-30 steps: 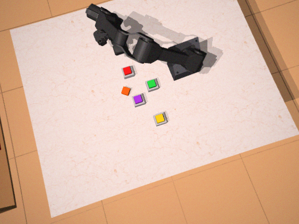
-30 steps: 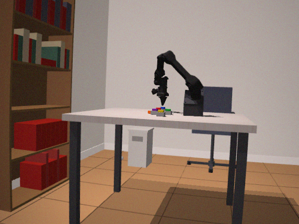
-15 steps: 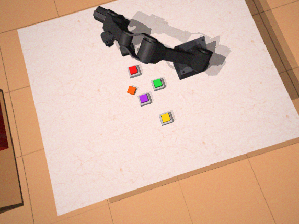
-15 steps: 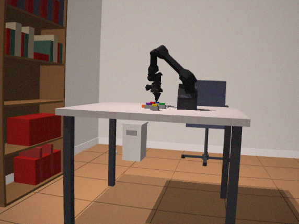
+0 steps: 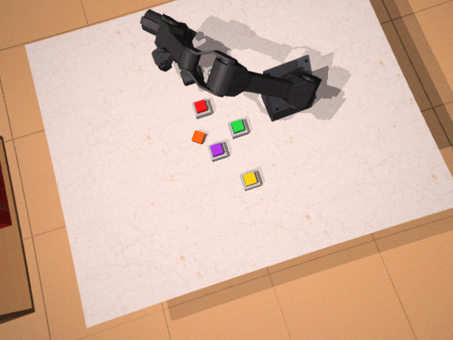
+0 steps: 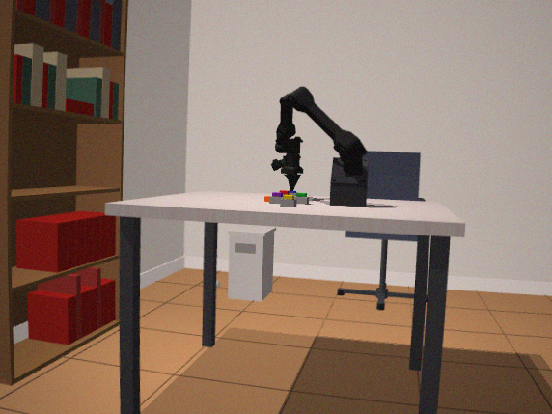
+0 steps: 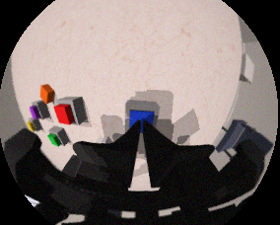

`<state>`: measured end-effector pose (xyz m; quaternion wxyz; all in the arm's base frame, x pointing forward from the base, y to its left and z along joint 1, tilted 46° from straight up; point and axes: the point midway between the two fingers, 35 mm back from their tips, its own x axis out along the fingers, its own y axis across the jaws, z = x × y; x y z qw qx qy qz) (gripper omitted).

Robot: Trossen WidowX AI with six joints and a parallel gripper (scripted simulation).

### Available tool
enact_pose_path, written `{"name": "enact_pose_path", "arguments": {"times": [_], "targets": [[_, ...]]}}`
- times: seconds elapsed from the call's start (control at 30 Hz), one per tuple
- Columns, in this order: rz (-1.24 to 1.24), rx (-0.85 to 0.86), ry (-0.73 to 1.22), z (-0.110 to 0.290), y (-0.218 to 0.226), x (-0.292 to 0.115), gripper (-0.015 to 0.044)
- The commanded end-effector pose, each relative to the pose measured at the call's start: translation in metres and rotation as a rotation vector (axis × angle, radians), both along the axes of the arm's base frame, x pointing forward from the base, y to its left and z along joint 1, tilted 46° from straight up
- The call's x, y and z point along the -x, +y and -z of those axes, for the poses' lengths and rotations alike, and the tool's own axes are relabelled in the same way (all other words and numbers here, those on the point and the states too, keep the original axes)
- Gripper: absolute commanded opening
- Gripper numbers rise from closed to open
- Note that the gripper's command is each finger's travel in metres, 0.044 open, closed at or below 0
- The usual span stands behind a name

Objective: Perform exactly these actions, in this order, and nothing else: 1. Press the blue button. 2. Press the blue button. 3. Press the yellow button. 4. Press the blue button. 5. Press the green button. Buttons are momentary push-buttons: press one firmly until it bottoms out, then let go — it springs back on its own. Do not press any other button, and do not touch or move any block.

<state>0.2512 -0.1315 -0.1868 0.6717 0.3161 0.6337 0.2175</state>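
My gripper (image 7: pixel 141 122) (image 6: pixel 292 188) is shut with nothing in it and points straight down. Its tips stand at the blue button (image 7: pixel 141 117), right over its cap; I cannot tell whether they press it. In the overhead view the arm hides the blue button. The red button (image 5: pixel 200 106) (image 7: pixel 64 112) is the nearest one beside it. The green button (image 5: pixel 237 126) (image 7: pixel 54 137), the purple button (image 5: pixel 216 149) (image 7: pixel 34 112) and the yellow button (image 5: pixel 250 178) (image 6: pixel 289 197) lie further from the gripper.
An orange block (image 5: pixel 198 136) (image 7: pixel 46 92) lies between the red and purple buttons. The arm's base (image 5: pixel 287 96) stands at the back right of the white table (image 5: pixel 119 215). A bookshelf and an office chair stand beyond the table edges.
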Motion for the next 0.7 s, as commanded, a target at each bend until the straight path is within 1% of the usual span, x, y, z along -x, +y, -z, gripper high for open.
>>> {"name": "enact_pose_path", "arguments": {"times": [0.0, 0.07, 0.23, 0.67], "targets": [[0.002, 0.0, 0.002, -0.011, -0.012, 0.001, 0.002], [0.003, -0.001, 0.004, -0.023, -0.023, 0.004, 0.002], [0.003, -0.001, 0.004, -0.023, -0.023, 0.004, 0.002], [0.004, -0.002, 0.003, -0.01, -0.01, 0.001, 0.002]]}}
